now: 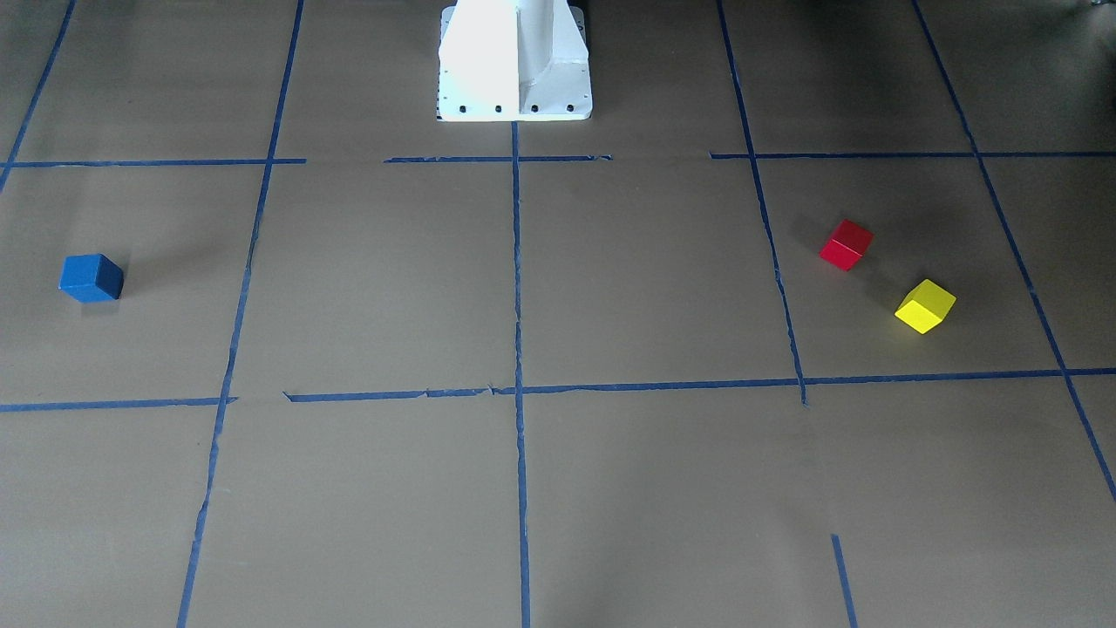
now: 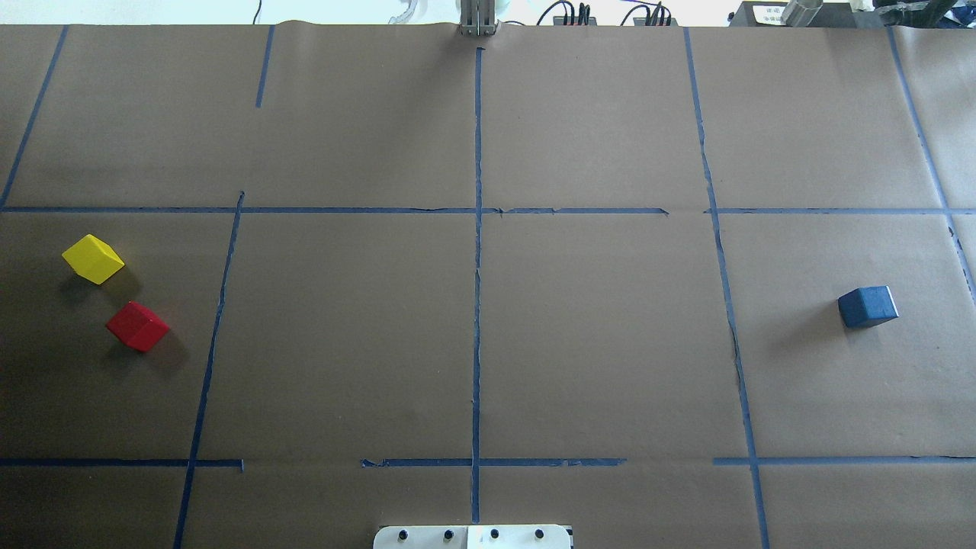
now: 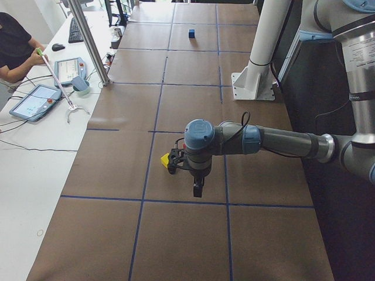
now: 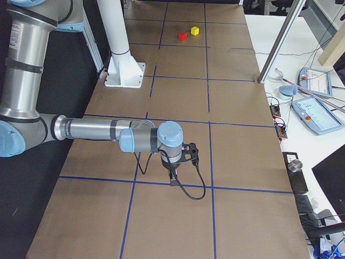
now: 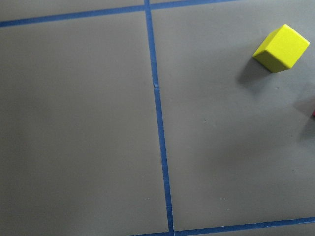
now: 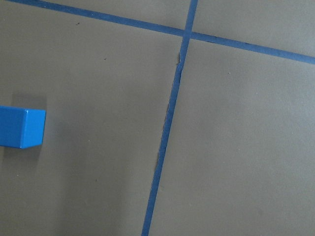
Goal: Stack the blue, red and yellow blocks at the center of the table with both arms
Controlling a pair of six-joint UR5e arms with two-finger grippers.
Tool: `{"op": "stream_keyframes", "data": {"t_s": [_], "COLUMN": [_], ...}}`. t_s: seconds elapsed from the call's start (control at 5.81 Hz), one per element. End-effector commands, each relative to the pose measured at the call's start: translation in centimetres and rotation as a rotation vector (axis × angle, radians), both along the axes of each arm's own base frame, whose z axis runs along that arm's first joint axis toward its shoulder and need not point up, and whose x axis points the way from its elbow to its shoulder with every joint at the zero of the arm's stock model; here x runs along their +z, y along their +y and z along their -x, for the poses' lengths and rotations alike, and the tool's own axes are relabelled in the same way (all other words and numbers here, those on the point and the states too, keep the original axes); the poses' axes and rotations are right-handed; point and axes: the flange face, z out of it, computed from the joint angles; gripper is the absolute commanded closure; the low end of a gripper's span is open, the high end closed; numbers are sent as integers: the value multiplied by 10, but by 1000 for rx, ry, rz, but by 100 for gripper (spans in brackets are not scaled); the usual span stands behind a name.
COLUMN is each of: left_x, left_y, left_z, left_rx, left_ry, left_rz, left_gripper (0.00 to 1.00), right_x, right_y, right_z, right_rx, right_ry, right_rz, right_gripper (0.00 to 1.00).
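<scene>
Blue block point(image 1: 91, 277), red block point(image 1: 846, 245) and yellow block point(image 1: 925, 306) each sat singly on the tabletop point(image 2: 595, 343), all three well away from its middle. That tabletop was covered in brown paper and marked into rectangles by blue tape lines point(image 2: 477, 305), one of them running straight out from the robot's base. The left arm point(image 3: 281, 140) reached out level over the paper at the end on the robot's left, and the right arm point(image 4: 91, 129) did the same at the opposite end. Between them a white pedestal point(image 1: 514, 61) stood bolted down at the robot's edge of the tabletop. The left claw point(image 3: 198, 188) hung pointing downward above the paper, close to the yellow block, which the wrist partly hid in the left side view. Only that side view showed the claw, so I could not tell whether it was clenched or released. The right claw point(image 4: 173, 178) likewise pointed down over the paper, seen only from the right side, and its state could not be told either. A black cable point(image 4: 194, 189) looped from that wrist. The blue block lay on the robot's right, at the left edge of the right wrist view. The red and yellow blocks lay near each other but not touching on the robot's left, both turned cornerwise to the tape. The red one was nearer the robot and the yellow one farther out.
</scene>
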Motion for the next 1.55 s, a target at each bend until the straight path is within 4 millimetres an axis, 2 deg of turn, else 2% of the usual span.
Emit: {"op": "stream_keyframes", "data": {"t_s": [0.0,0.86,1.03,1.38], "left_x": [1,-8,-6,-11], "left_y": [-3,-5,-10,-10], "left_z": [-4,-7,-7,-10], "left_rx": [39,47,47,49], "left_ry": [2,5,5,37], "left_rz": [-32,-55,-54,-63], "left_gripper": [0,0,0,0], "right_x": [-1,-2,-3,-19], "right_y": [2,1,-1,-10], "right_z": [-1,7,26,83], "right_rx": [2,-21,-64,-86], "right_ry": [1,-39,-47,-60], "right_rz": [20,4,7,-17], "right_gripper": [0,0,0,0]}}
